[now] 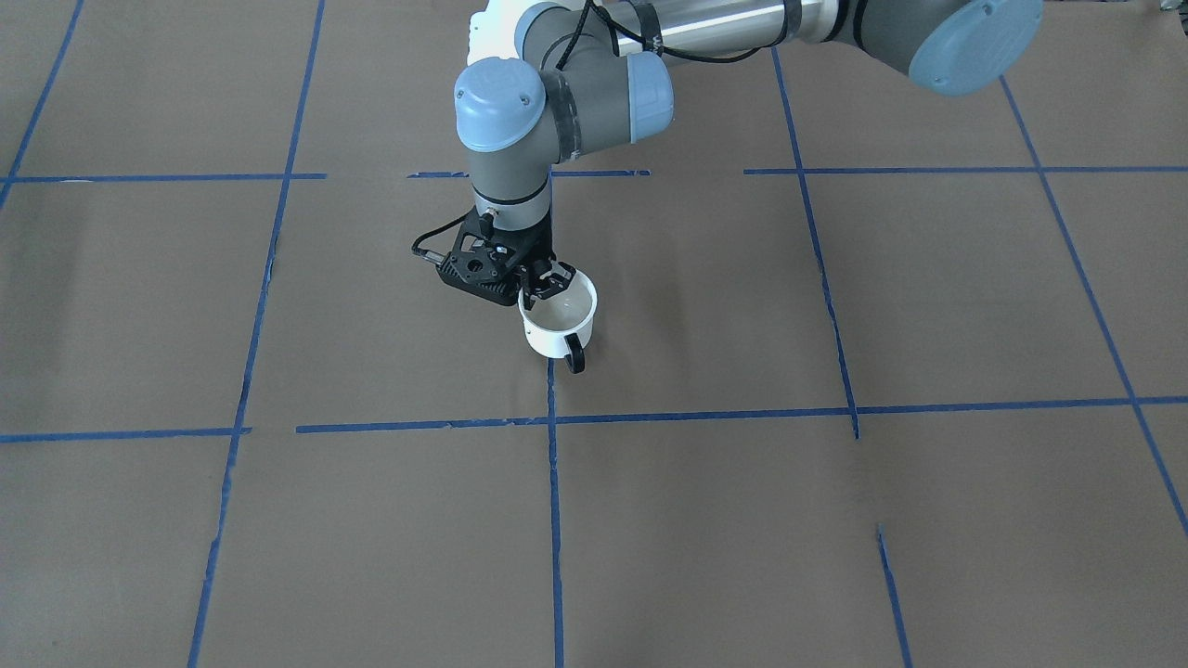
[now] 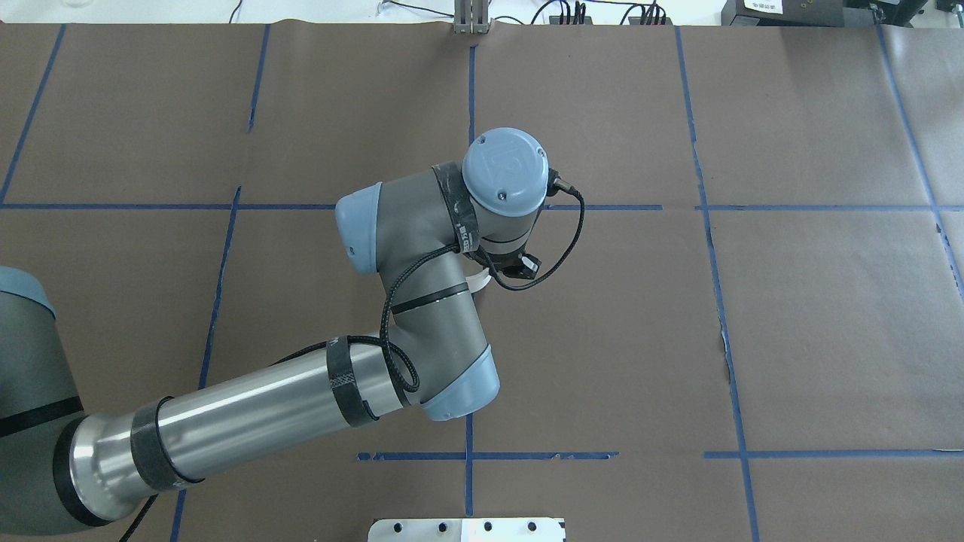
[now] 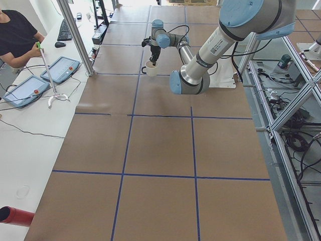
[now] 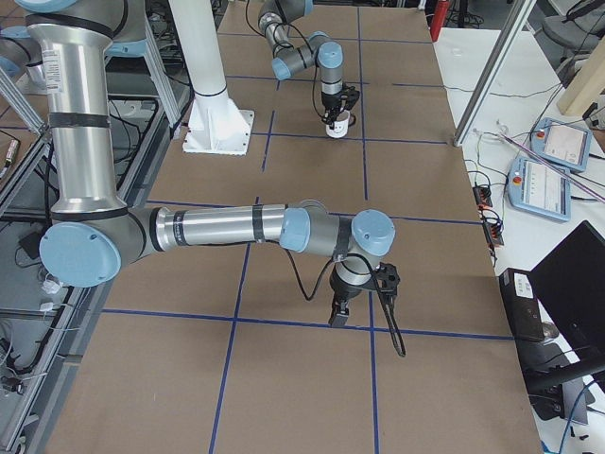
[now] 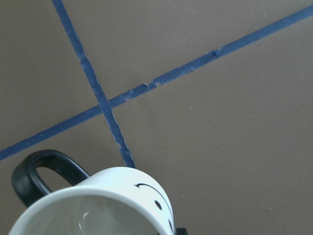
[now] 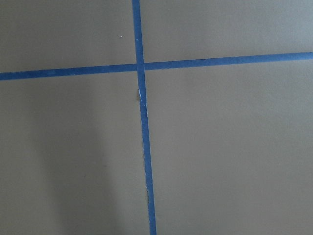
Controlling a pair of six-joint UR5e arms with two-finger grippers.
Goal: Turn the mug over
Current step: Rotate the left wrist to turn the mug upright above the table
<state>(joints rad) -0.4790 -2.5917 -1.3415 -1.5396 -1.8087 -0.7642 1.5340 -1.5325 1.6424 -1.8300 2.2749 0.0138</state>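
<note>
Mug [image 1: 548,340] upright, rim betw. L fingers [image 1: 555,278] — handle [image 1: 574,354] opp. side

Left gripper [image 1: 546,284] clamped (pointing down); right gripper [image 4: 338,318] raised.

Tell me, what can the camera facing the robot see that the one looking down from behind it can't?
Only the front-facing view properly shows the mug: white, mouth up, black handle toward the camera, with the left gripper closed on its rim. Only the overhead view shows the cables beyond the table's far edge and a metal plate at the near edge; there the arm hides all but a white sliver of the mug. Both show the left arm and the brown table with blue tape lines.
</note>
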